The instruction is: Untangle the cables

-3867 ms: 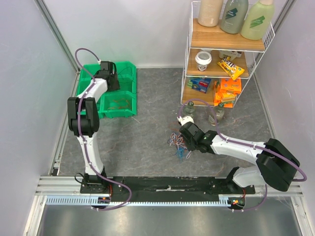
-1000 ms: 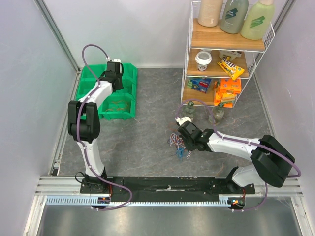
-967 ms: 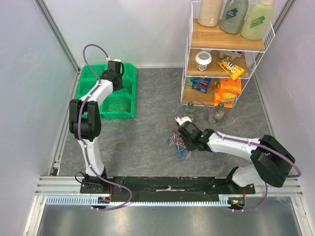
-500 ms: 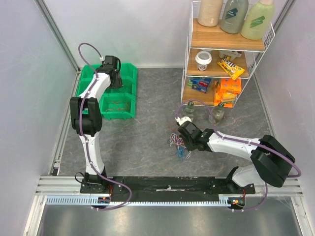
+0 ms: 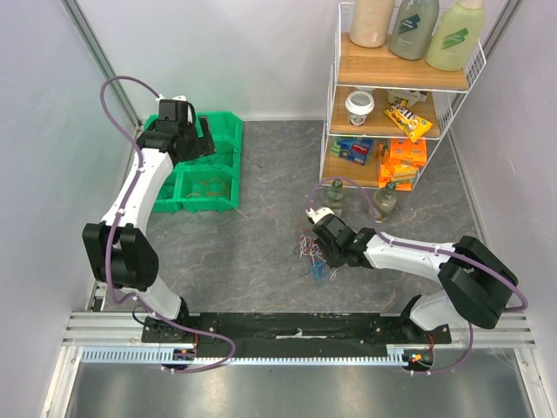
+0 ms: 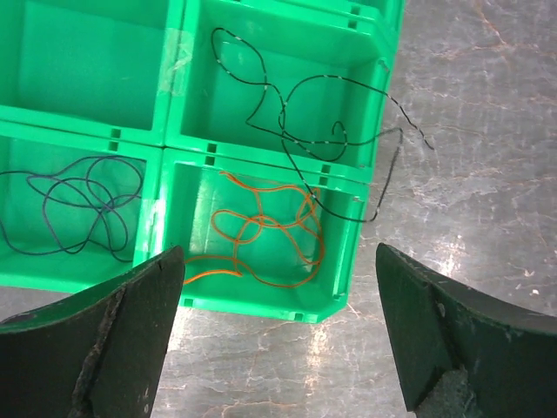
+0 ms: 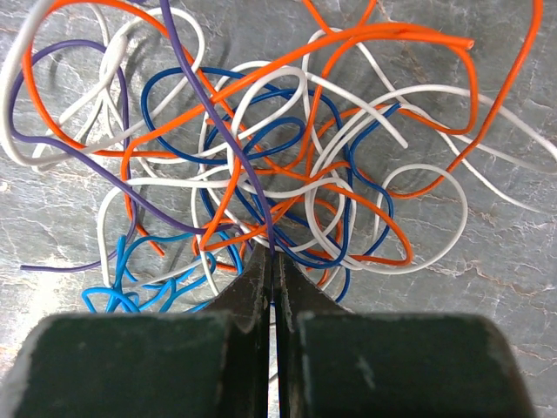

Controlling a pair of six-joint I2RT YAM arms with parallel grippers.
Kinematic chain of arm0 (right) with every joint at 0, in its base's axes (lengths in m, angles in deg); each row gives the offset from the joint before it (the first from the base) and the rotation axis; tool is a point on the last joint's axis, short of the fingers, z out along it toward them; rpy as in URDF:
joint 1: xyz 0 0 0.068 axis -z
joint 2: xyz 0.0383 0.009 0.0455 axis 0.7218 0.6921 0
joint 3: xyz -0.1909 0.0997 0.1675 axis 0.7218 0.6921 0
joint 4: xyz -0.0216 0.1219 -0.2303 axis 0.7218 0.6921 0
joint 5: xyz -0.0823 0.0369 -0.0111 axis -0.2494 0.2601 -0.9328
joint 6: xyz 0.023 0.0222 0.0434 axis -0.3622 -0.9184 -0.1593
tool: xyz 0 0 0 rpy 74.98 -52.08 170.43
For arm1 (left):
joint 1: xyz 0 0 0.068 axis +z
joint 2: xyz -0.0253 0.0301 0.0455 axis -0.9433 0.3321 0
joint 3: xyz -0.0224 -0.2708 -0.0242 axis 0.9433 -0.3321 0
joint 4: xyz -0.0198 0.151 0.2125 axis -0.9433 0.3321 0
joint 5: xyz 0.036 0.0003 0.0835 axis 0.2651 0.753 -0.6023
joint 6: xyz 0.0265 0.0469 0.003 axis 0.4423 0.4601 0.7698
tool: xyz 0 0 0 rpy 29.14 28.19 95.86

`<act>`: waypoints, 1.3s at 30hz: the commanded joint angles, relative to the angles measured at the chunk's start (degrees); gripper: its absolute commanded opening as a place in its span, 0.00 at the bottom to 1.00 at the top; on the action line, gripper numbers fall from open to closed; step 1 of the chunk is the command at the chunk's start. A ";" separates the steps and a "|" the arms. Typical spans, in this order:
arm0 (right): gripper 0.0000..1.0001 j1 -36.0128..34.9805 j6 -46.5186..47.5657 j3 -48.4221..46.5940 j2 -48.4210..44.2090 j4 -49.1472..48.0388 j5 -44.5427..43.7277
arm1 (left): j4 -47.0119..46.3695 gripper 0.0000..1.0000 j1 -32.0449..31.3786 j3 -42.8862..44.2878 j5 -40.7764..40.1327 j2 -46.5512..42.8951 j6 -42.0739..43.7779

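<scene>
The cables form a loose tangle (image 5: 311,255) of orange, white, blue, light-blue and purple wires on the grey floor, filling the right wrist view (image 7: 287,165). My right gripper (image 5: 320,247) is at the tangle's right edge. Its jaws (image 7: 271,258) are shut on a purple wire (image 7: 202,91). My left gripper (image 5: 184,139) hangs open and empty over the green bins (image 5: 218,202). In the left wrist view (image 6: 278,266) the bins hold a black wire (image 6: 305,104) trailing over the rim, an orange wire (image 6: 261,228) and a dark blue wire (image 6: 74,205).
A wire rack (image 5: 332,104) with bottles, a cup and snack packs stands at the back right. Two glass bottles (image 5: 335,193) (image 5: 384,200) stand on the floor in front of it, close behind the tangle. Walls enclose both sides.
My left arm has swung out to the left and risen over the bins, gripper still open. My right gripper has stayed shut at the tangle, barely moving.
</scene>
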 commanded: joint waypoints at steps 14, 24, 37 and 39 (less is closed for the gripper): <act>0.00 0.26 0.60 -1.05 -1.69 -0.94 -0.72 | -9.05 0.87 -4.11 6.23 16.06 14.00 9.74; 0.00 0.17 0.95 -2.02 -0.28 -0.24 -0.63 | 0.61 0.02 -2.18 23.80 -10.81 30.70 10.53; 0.00 0.26 0.33 -2.90 1.39 1.26 -1.42 | 1.15 0.03 -0.07 29.44 -14.63 41.00 11.24; 0.00 0.26 0.33 -2.99 1.48 1.43 -1.24 | 2.02 0.16 0.20 29.80 -13.57 40.13 10.54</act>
